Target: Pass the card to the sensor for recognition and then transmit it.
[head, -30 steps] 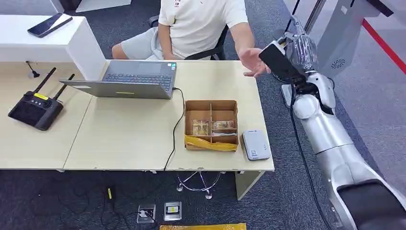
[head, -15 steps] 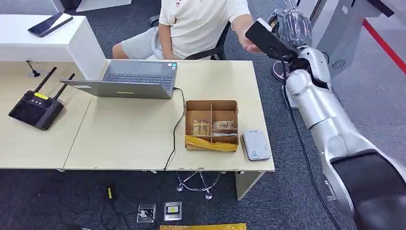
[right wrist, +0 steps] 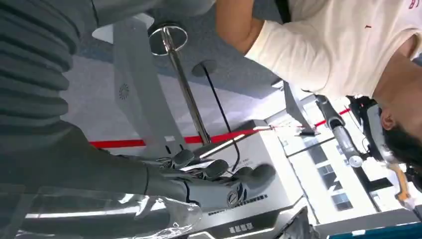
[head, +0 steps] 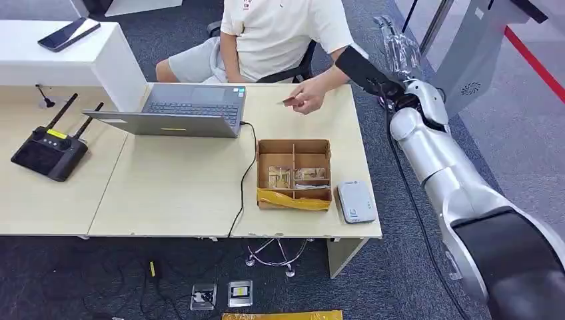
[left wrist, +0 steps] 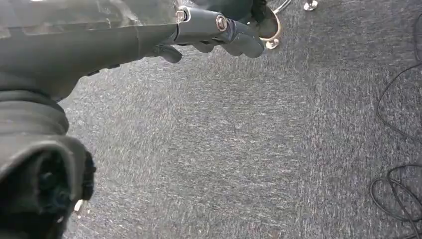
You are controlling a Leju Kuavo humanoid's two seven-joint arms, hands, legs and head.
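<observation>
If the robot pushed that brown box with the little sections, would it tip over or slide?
The cardboard box would probably slide, not tip: it sits low, wide and flat on the table. It looks light, so it likely moves easily, and its thin walls may bend.

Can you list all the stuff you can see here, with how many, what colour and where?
card: one, brownish, in the person's hand above the desk's far edge
card reader: one, pale grey, desk's near right corner
divided box: one, brown cardboard, left of the reader
laptop: one, grey, open, far middle of desk
remote controller: one, black with antennas, left side of desk
phone: one, dark, on the white counter at far left
desk: one, light wood
person: one, white shirt, seated behind the desk
right hand: one, grey, raised beside the person, nothing in its fingers
left hand: one, dark grey, hanging above grey carpet
</observation>
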